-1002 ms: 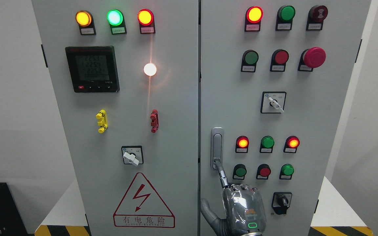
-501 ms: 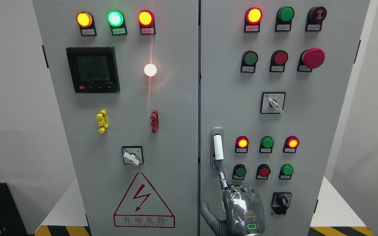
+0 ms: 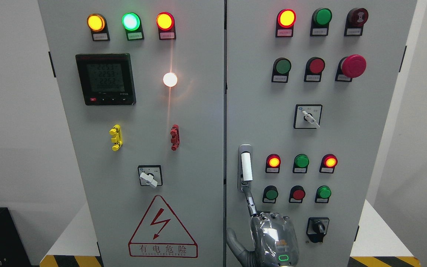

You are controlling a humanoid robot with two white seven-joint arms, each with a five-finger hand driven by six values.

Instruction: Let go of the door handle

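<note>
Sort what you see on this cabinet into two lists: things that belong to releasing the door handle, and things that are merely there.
Belongs to the job:
door handle
robot hand, one finger stretched up to the handle's lower end

Merely there:
meter
warning triangle
red mushroom button
yellow clip
red clip

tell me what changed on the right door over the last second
The door handle popped out: a second ago its lever lay flush in the silver housing, now a white lever stands out from it. The hand, one finger stretched up to the bottom of the handle, sank slightly and the finger still reaches the latch. It belongs to the right arm. Lamps, switches and both doors stayed as they were.
</note>
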